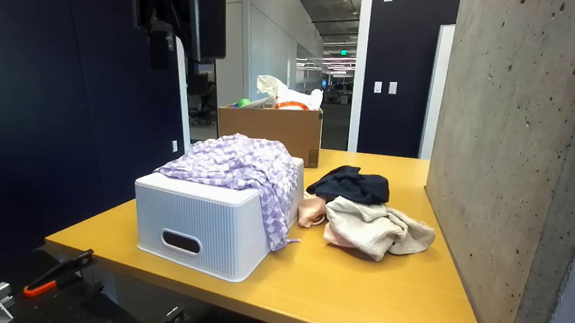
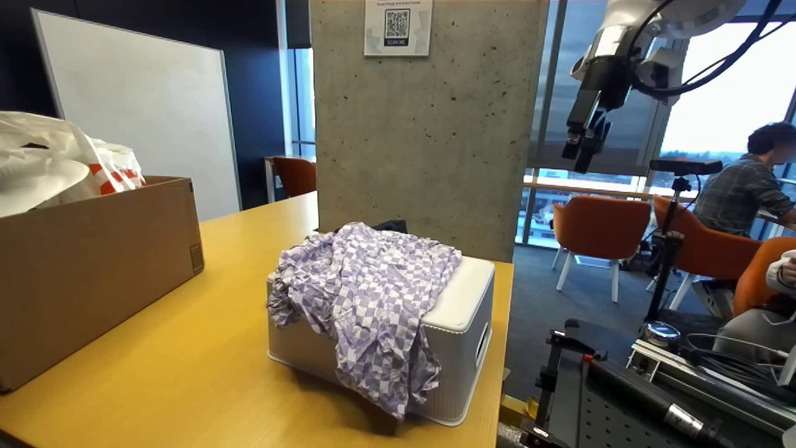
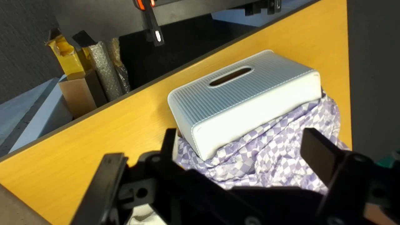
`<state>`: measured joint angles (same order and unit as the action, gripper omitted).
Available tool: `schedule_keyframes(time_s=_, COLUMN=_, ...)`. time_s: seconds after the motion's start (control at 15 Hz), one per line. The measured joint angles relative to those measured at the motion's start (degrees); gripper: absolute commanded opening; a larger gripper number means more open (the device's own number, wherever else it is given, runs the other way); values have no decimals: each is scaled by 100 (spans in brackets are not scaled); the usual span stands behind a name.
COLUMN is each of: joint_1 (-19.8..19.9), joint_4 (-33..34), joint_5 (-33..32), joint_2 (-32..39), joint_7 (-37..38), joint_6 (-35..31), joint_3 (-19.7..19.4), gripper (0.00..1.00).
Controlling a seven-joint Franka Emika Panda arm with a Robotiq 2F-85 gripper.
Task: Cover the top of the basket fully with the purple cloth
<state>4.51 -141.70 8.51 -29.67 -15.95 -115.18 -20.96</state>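
The basket [image 1: 186,215] is a white ribbed box with a handle slot, standing on the yellow table with a flat solid face up. The purple-and-white checkered cloth [image 1: 246,163] lies crumpled over most of that top and hangs down one long side. A strip of top at the slotted end is bare, as the basket [image 2: 457,367] and cloth [image 2: 379,292] show in an exterior view. My gripper [image 2: 578,155] is raised well above and apart from them. In the wrist view my gripper [image 3: 242,140] is open and empty, with the basket [image 3: 237,97] and cloth [image 3: 281,143] below.
A cardboard box [image 1: 269,129] with bags stands behind the basket. Dark cloth [image 1: 352,184], cream cloth [image 1: 374,230] and peach cloth [image 1: 311,212] lie beside it. A concrete pillar [image 1: 514,148] borders the table. The slotted end is near the table edge [image 3: 150,84].
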Motion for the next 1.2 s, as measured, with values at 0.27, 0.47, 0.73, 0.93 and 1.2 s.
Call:
schedule_keyframes(time_s=0.27, joint_1=-74, joint_4=110, joint_5=767, joint_2=1075, joint_7=-364, joint_6=-1080, joint_3=-6, gripper=100)
schedule_keyframes(time_s=0.47, joint_1=-228, joint_4=204, joint_5=1414, joint_2=1886, joint_7=-877, joint_6=-1794, joint_3=72, gripper=100)
schedule_keyframes(time_s=0.73, joint_1=-339, joint_4=605, joint_5=2165, joint_2=2904, joint_7=-1429, joint_6=-2467, joint_3=537, gripper=100)
schedule_keyframes(time_s=0.93, joint_1=-309, joint_4=1030, joint_5=2371, joint_2=3402, joint_7=-1509, joint_6=-2671, joint_3=975, gripper=100)
schedule_keyframes(time_s=1.2, joint_1=-141, joint_4=1566, joint_5=2478, joint_2=4018, joint_7=-1642, joint_6=-2894, joint_3=1438, gripper=100)
